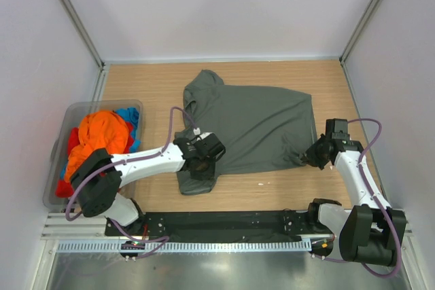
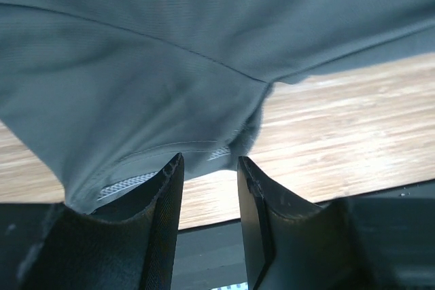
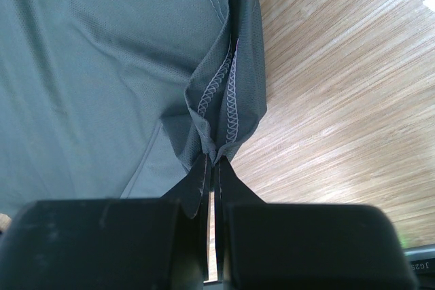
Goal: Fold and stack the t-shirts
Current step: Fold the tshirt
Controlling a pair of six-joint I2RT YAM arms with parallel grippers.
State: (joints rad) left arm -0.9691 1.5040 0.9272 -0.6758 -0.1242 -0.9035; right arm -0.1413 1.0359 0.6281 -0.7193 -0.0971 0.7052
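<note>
Now the right gripper is clamped tight on the shirt edge while the left gripper sits narrowly parted at the cloth, so it likely needs a full bite before both lift evenly.

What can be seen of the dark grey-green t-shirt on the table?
The dark grey-green t-shirt is soft, finely knit cloth, spread mostly flat and sideways on the wooden table, sleeves toward the left. The right gripper pinches its bunched near-right hem corner, white seam stitching showing. The left gripper stands open at the near sleeve's edge.
</note>
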